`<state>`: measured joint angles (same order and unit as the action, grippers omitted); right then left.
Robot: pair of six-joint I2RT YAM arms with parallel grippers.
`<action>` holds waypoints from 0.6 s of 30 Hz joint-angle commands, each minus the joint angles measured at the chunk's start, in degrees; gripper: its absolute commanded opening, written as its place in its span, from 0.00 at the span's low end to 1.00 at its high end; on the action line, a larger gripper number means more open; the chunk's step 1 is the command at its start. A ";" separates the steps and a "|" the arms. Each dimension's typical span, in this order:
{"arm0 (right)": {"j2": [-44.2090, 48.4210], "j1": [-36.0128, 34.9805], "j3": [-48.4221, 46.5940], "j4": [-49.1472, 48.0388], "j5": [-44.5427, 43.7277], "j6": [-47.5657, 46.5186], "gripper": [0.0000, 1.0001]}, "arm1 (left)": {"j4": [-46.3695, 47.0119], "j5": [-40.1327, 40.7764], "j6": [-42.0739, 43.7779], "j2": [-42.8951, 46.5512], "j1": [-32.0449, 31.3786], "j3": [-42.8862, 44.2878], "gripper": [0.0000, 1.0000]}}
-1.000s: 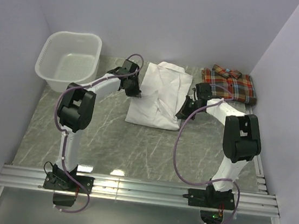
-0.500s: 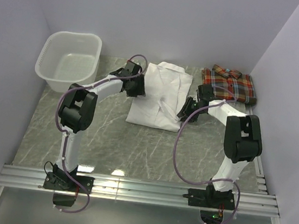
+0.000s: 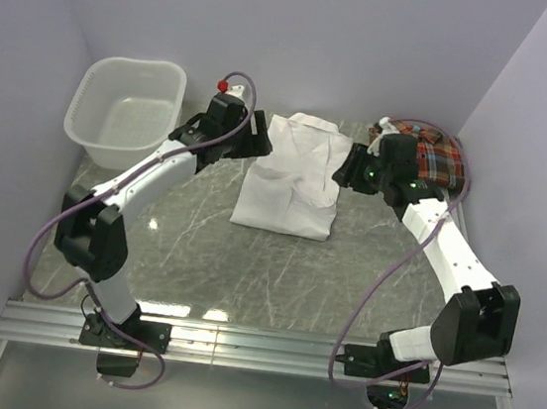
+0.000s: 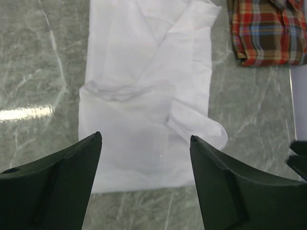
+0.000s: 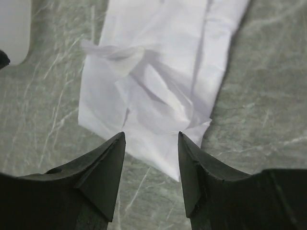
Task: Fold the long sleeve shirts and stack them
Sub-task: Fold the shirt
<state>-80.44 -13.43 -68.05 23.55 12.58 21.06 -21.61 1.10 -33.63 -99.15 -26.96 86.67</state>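
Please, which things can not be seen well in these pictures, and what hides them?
- plaid shirt: in the top view the right arm covers its left part; in the left wrist view the picture's edges cut it off.
- left pincer and right pincer: in the top view the fingertips show, but their height over the white shirt is unclear.
- laundry basket: in the right wrist view only a blurred corner shows.

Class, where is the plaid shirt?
In the top view, the plaid shirt lies at the far right corner of the table, right of the white shirt.
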 commanded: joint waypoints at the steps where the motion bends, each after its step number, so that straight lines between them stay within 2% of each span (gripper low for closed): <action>1: -2.86 -4.31 -1.73 1.49 0.95 -7.52 0.55 | -1.33 0.30 0.41 5.18 -1.25 -5.61 0.80; 5: -7.35 -6.34 -2.09 1.85 6.74 -10.15 0.52 | -3.61 0.48 0.58 10.46 -1.34 -11.17 0.81; 9: -11.57 -8.10 -3.48 4.04 8.86 -13.58 0.49 | -5.37 2.14 1.89 15.38 -1.34 -15.74 0.81; 14: -17.37 -8.28 -5.68 7.20 5.18 -16.31 0.48 | -3.54 6.62 4.01 21.10 -1.34 -22.24 0.81; 18: -23.25 -7.40 -12.78 8.88 -0.96 -17.45 0.48 | -1.69 7.51 4.53 22.25 -1.25 -24.36 0.81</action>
<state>-101.32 -21.32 -74.15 31.38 16.58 6.37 -26.44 6.26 -30.83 -78.70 -28.34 63.11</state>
